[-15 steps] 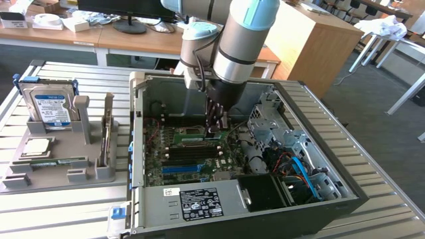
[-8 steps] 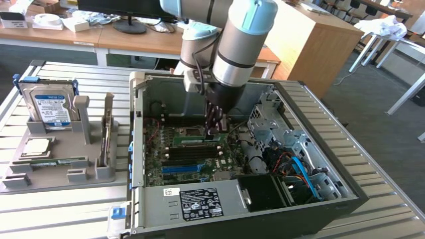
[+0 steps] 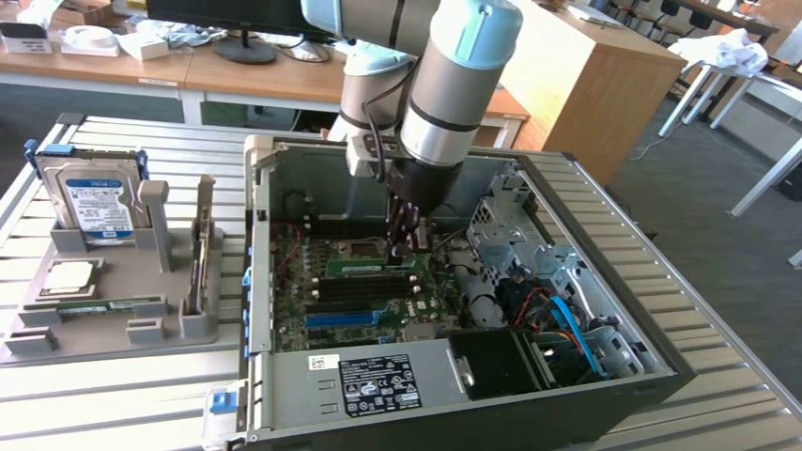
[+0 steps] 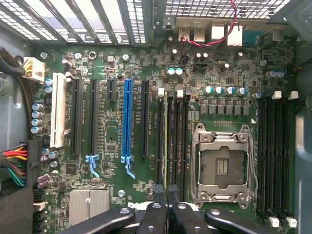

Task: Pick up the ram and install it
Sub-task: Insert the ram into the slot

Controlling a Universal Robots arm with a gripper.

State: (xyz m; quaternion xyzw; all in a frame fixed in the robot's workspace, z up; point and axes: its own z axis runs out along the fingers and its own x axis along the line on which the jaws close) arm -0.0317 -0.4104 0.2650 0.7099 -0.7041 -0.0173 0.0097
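Note:
The ram [image 3: 363, 266] is a thin green stick held on edge by my gripper above the memory slots on the motherboard, inside the open computer case [image 3: 652, 329]. In the wrist view it shows edge-on as a narrow yellow-green line [image 4: 168, 141] between black slots, beside the empty processor socket [image 4: 222, 165]. My gripper [image 3: 403, 250] reaches down into the case, directly over one end of the ram. Its black fingers [image 4: 157, 214] are pressed together on the stick.
A grey parts tray [image 3: 113, 334] lies at the exterior view's left, holding an upright hard drive [image 3: 98, 202], a silver processor chip [image 3: 69, 275] and another green stick [image 3: 107, 304]. Cables and a drive cage [image 3: 501, 230] crowd the case beside the motherboard. A power supply [image 3: 376, 381] fills its near end.

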